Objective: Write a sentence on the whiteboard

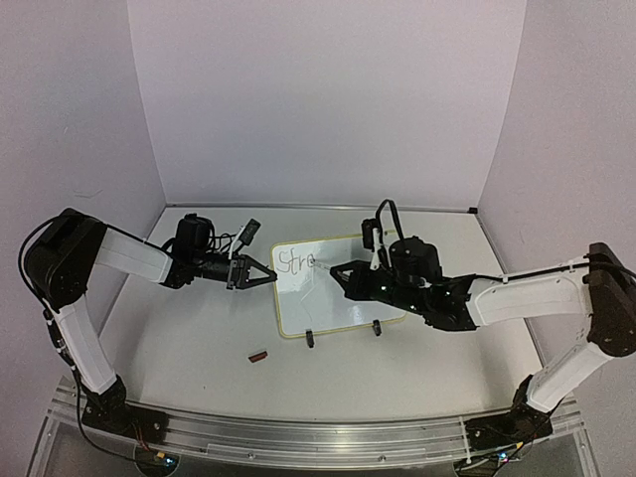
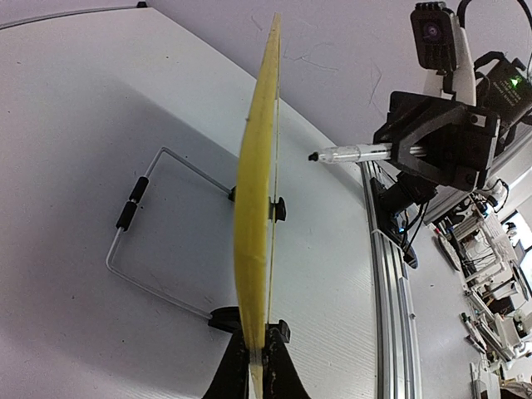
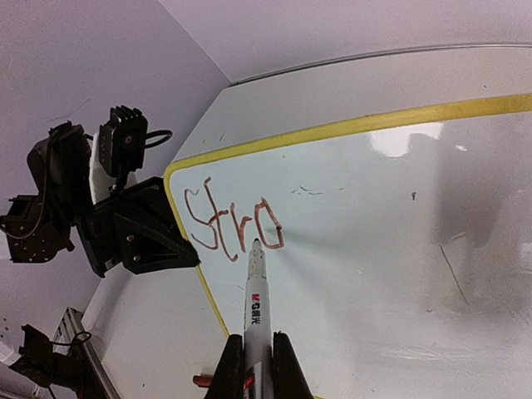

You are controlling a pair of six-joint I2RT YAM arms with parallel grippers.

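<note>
Board: the whiteboard (image 1: 338, 308) stood tilted on its wire stand (image 2: 133, 202), mid-table (image 1: 199, 338).
Left edge: the left gripper (image 1: 268, 275) was clamped on the yellow frame.
Pen: the right gripper (image 3: 253, 366) was closed on a marker (image 3: 255, 291), its tip under "Stro", the sentence (image 3: 233, 220).
Room: white surface ran right of and below the letters.
Left wrist only: the board seen edge-on.

right gripper (image 3: 253, 356): clamps marker (image 3: 254, 291) | tip: beside last letter | sentence (image 3: 233, 220): reads "Stro" | whiteboard (image 3: 382, 249): left gripper (image 3: 141, 237) at left edge
</note>
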